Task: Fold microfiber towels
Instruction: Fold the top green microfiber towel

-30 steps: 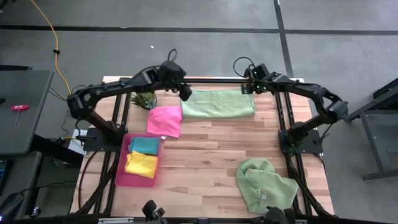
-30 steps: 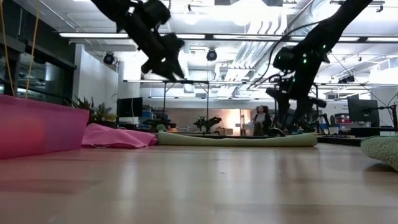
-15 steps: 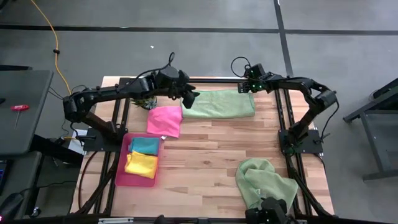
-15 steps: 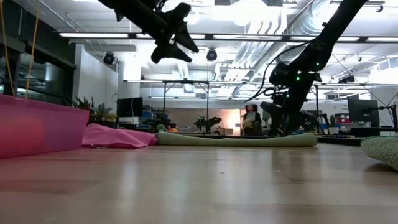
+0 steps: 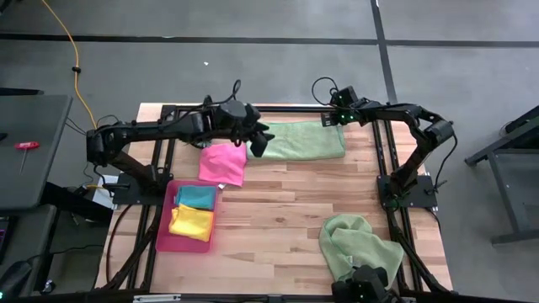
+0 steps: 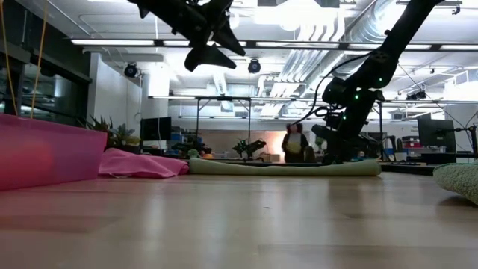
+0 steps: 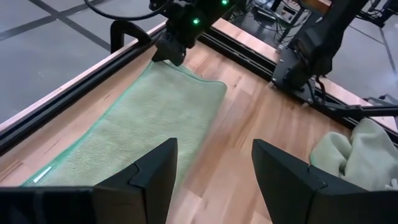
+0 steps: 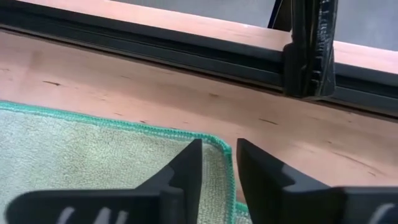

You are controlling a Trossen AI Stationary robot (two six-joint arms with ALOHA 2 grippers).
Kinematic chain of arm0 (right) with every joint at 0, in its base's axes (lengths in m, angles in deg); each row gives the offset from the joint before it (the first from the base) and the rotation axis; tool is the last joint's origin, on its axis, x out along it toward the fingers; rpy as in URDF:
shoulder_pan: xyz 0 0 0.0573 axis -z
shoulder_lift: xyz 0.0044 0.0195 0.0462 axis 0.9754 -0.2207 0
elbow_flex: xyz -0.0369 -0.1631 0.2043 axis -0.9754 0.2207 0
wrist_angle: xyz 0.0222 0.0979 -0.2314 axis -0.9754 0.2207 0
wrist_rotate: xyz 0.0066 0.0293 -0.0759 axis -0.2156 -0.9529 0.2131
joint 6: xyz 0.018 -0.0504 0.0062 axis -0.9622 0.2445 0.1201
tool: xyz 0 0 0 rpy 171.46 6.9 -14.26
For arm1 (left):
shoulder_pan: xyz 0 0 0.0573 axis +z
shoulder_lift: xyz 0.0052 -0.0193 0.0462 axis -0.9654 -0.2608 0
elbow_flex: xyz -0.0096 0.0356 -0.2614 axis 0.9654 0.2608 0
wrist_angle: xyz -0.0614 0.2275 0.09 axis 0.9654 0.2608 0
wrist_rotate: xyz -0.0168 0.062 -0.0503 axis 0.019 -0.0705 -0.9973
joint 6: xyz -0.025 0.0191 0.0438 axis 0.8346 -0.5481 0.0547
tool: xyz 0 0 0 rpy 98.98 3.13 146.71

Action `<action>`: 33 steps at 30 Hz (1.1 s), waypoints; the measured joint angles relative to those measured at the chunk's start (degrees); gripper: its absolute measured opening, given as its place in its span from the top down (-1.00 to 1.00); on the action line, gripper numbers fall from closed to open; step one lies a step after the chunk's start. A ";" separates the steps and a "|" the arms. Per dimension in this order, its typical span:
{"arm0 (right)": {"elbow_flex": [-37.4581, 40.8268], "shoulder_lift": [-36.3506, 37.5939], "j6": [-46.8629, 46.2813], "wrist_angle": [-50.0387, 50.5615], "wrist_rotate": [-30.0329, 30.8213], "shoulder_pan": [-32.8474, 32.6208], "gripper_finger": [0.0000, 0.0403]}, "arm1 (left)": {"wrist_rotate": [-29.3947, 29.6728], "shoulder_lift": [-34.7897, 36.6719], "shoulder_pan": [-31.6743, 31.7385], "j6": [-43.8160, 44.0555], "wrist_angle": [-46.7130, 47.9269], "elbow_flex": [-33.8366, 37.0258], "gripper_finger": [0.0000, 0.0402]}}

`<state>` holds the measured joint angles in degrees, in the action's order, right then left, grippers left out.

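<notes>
You've got teal (image 5: 196,196) and yellow (image 5: 192,222) towels folded in the tray (image 5: 162,227), pink (image 5: 223,162) folded mid-left, crumpled green (image 5: 358,248) untouched near right; right gripper (image 5: 335,123) is closing on flat far green towel's (image 5: 296,140) corner, left gripper (image 5: 260,141) spread above it.

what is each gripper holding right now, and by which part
The left gripper holds nothing; it hangs open above the flat pale green towel. The right gripper sits at that towel's far corner, narrowed over its edge; an actual pinch cannot be told.
</notes>
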<state>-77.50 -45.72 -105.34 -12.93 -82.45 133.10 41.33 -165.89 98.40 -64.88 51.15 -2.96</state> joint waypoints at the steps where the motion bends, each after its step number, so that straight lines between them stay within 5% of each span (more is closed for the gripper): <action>1: 0.00 0.00 -0.19 -0.01 0.01 0.04 0.61 | 0.00 -0.01 -0.06 0.10 0.01 0.00 0.02; 11: 0.00 0.00 -0.58 0.14 -0.56 0.08 0.71 | -0.92 0.25 -0.77 3.63 0.17 0.05 0.02; 18: 0.00 1.04 -2.67 0.83 -2.75 0.06 0.96 | -0.85 1.85 -2.06 3.16 0.33 0.07 0.02; 33: -0.04 26.33 -0.25 23.52 -5.32 -3.71 1.00 | 3.99 3.28 -2.19 1.39 2.24 0.07 0.02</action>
<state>-77.54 -19.39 -105.59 10.59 -87.77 129.39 45.32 -162.61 96.21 -63.49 53.39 -2.90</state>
